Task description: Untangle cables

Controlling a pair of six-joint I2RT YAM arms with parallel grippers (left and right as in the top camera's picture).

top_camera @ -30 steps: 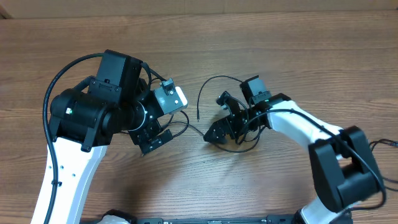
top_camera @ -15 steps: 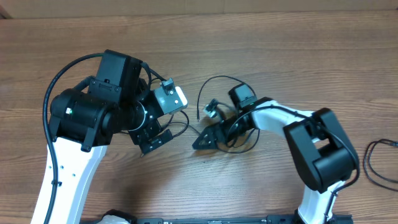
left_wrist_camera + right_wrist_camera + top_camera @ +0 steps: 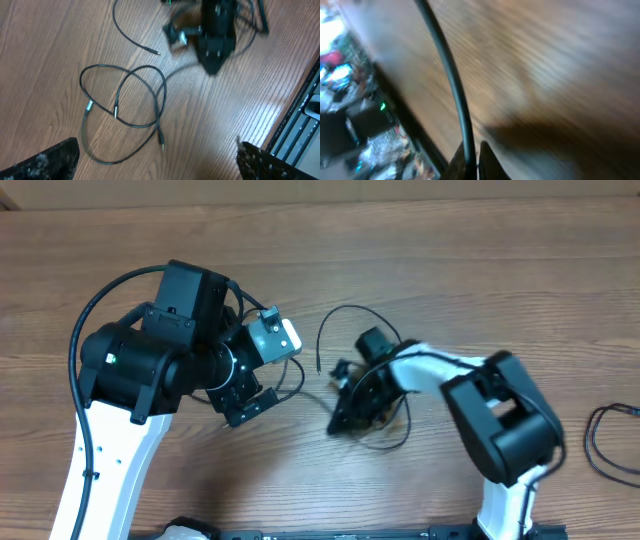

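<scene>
Thin black cables lie tangled on the wooden table between the arms. In the left wrist view one cable [image 3: 131,97] forms crossed loops, with a plug end [image 3: 161,141] toward me. A second cable [image 3: 126,34] curves near the top. My left gripper [image 3: 157,167] hovers open above them, its fingertips [image 3: 47,161] at the frame's bottom corners. From overhead, my left gripper [image 3: 262,378] is at the loops' left side. My right gripper [image 3: 343,417] is low at the table and shut on a black cable [image 3: 451,75], pinched between its fingertips [image 3: 487,162]. That view is blurred.
Another black cable [image 3: 598,442] lies coiled at the table's far right edge. The table's front edge with dark equipment below shows in the left wrist view [image 3: 305,110]. Bare wood [image 3: 450,260] stretches across the back.
My right gripper swung left, then back down toward the front, and shut on a cable. The right arm folded inward. My left arm stayed put.
</scene>
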